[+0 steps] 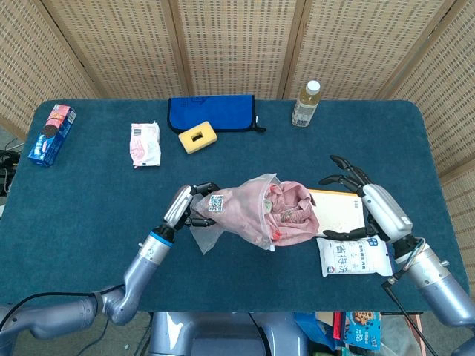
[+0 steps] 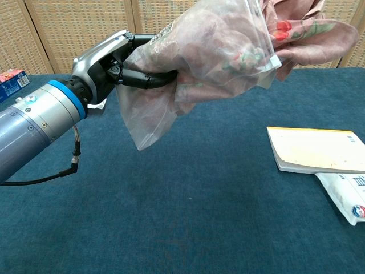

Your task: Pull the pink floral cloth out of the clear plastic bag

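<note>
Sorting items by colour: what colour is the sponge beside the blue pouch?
Yellow; the sponge shows best in the head view.

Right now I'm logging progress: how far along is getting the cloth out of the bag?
Done: the left hand grips the clear plastic bag by its closed end and holds it above the table. In hand: the right hand, fingers spread, is beside the pink floral cloth poking from the bag's mouth. Left: gripping the cloth and pulling it free; most remains inside.
</note>
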